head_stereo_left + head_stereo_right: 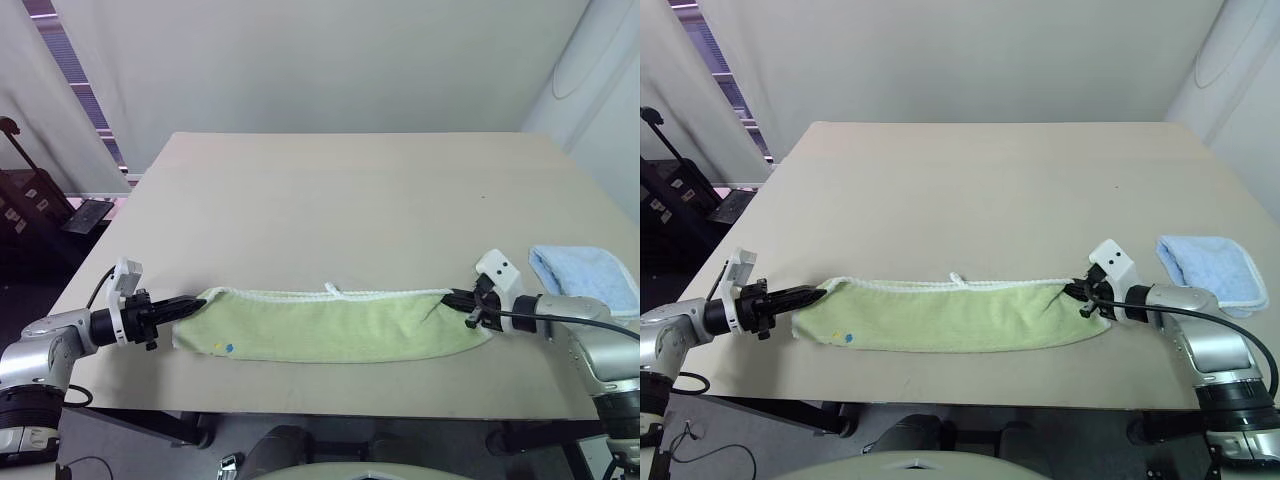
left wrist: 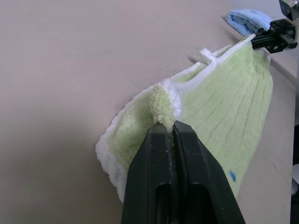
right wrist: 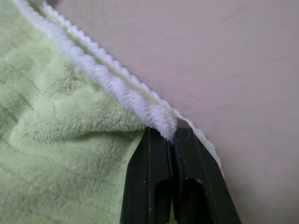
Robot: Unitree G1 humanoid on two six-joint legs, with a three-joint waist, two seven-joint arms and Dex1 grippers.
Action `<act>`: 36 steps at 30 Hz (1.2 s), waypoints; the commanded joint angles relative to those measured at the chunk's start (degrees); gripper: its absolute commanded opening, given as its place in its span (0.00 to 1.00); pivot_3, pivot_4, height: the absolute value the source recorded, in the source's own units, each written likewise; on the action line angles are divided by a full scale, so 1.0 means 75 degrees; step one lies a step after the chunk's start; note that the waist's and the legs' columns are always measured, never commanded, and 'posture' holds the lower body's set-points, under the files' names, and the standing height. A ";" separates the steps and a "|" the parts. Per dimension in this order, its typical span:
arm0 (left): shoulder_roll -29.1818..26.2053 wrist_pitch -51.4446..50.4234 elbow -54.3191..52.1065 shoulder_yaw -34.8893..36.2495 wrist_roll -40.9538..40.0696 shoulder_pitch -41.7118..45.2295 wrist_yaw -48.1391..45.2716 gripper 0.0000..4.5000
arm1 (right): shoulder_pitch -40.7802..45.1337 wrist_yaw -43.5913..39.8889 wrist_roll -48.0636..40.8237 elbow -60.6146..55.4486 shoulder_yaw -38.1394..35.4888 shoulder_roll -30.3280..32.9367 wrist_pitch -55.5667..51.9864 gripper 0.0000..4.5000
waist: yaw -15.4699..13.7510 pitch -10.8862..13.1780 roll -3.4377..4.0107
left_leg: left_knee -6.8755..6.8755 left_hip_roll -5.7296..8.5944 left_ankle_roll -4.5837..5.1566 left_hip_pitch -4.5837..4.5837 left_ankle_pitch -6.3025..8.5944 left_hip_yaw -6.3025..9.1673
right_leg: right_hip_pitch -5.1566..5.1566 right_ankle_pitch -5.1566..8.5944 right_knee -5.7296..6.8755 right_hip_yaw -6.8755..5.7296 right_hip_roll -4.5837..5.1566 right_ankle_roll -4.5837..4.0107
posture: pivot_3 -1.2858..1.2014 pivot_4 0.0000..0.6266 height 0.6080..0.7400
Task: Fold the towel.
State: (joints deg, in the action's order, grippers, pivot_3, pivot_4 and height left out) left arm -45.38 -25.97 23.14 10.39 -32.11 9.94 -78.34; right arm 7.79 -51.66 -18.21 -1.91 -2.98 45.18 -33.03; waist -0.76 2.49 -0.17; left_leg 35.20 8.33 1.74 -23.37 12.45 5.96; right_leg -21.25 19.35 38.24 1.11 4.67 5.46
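The light green towel (image 1: 330,325) lies stretched in a long band across the near part of the table, its white piped edge and small loop (image 1: 333,290) on the far side and a small printed motif (image 1: 225,348) near its left end. My left gripper (image 1: 197,304) is shut on the towel's far left corner (image 2: 161,108). At the other end my right gripper (image 1: 452,297) is shut on the far right corner, pinching the white edging (image 3: 161,122). Both corners sit low over the tabletop.
A smaller light blue folded cloth (image 1: 590,275) lies at the table's right edge, just beyond my right arm. The beige table (image 1: 350,200) stretches bare behind the towel. Dark furniture (image 1: 40,200) stands off the left side.
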 commanded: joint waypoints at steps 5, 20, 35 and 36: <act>0.0194 0.0289 0.0374 0.0247 0.0109 0.0368 0.0210 0.24 | 0.0515 0.0213 0.0020 0.0186 -0.0044 -0.0258 0.0087 0.21 | 0.0003 -0.0004 -0.0004 | 0.0005 0.0000 -0.0004 0.0002 -0.0002 0.0000 | 0.0000 -0.0004 0.0008 0.0003 -0.0002 -0.0003 | 0.52 0.00 1.00; 0.0122 -0.0370 -0.0066 0.0874 -0.0574 0.1290 0.0303 0.89 | 0.0564 0.1099 -0.3728 -0.0834 -0.3494 -0.0612 -0.3957 0.86 | -0.0015 -0.0016 -0.0024 | 0.0005 0.0000 -0.0008 0.0001 -0.0005 0.0001 | -0.0005 -0.0016 0.0018 0.0003 -0.0003 0.0016 | 0.52 0.00 1.00; 0.0386 -0.0625 -0.2389 -0.0918 -0.0358 0.0791 -0.0611 0.89 | -0.1745 0.3125 -0.7023 -0.0313 -0.6851 -0.1432 -0.7664 0.86 | 0.0021 -0.0056 0.0041 | -0.0001 -0.0001 -0.0002 0.0004 -0.0004 -0.0003 | 0.0002 0.0000 0.0011 0.0022 0.0000 -0.0014 | 0.52 0.00 1.00; 0.0451 -0.0478 -0.2280 -0.1037 -0.0246 0.0817 -0.0643 0.89 | -0.1916 0.3275 -0.6931 -0.0240 -0.6852 -0.1581 -0.7657 0.86 | 0.0010 -0.0060 0.0040 | 0.0002 -0.0001 -0.0002 0.0002 -0.0004 -0.0004 | 0.0002 0.0000 0.0010 0.0023 0.0000 -0.0015 | 0.52 0.00 1.00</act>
State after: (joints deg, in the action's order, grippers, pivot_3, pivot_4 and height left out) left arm -42.08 -31.60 5.72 2.81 -34.94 15.18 -82.43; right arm -5.85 -28.79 -69.15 -3.97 -52.62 34.37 -90.13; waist -0.68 2.04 0.13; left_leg 35.23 8.32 1.73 -23.36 12.42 5.93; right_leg -21.21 19.35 38.29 1.28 4.67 5.34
